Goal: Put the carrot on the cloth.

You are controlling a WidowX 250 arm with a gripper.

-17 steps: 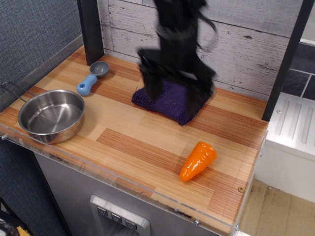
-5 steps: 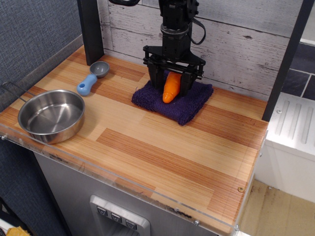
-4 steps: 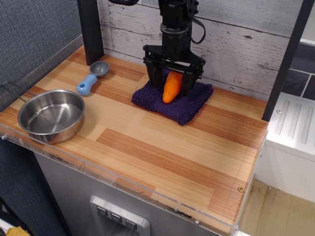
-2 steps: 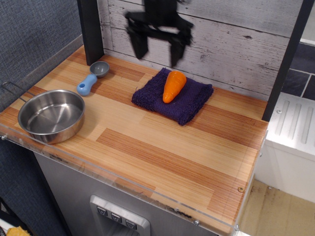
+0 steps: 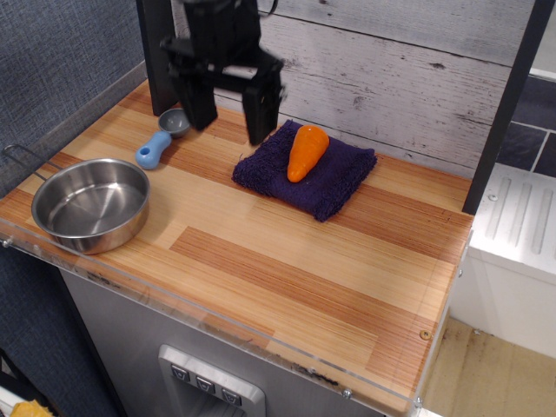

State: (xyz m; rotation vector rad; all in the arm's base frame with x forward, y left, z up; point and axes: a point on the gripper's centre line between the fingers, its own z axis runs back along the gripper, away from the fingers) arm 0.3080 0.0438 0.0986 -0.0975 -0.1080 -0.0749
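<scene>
On the cloth (image 5: 306,178) lies the carrot (image 5: 307,152), so placement looks done. The gripper (image 5: 228,113) hangs released and empty to its left; only retreat seems left.

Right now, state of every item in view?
Orange plastic toy carrot: lying on the towel, released.
Dark purple terry towel: flat on the counter.
Steel bowl: upright, empty.
Blue-handled grey scoop: lying, cup up.
Tool: open, empty, left of the towel.

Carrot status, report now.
Gripper open, empty, off to the cloth's left. Glossy orange toy carrot lying on dark purple terry cloth. Nothing in the way.
</scene>
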